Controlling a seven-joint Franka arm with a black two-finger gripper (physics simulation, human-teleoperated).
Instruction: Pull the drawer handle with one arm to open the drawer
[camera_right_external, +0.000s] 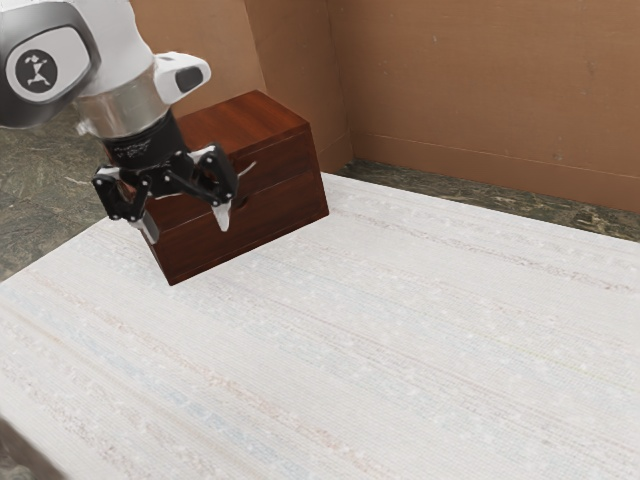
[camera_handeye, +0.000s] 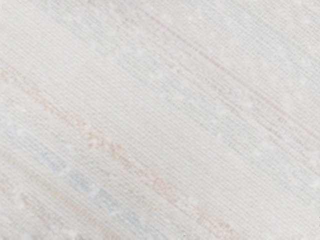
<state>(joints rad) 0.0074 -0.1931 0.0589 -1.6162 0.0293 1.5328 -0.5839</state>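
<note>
Lighting even and diffuse, from overhead. Bench (camera_right_external: 420, 330) reads bright and pale. Wooden cabinet (camera_right_external: 262, 128) behind the gripper (camera_right_external: 186, 228): top face carries a soft sheen, front face darker, thin soft shade at its foot. Wrist view: bench surface under the gripper uniformly lit, washed pale.

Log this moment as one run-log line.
jaws: open, empty, hanging before drawer | handle: not gripped | drawer: looks shut | surface: white table
</note>
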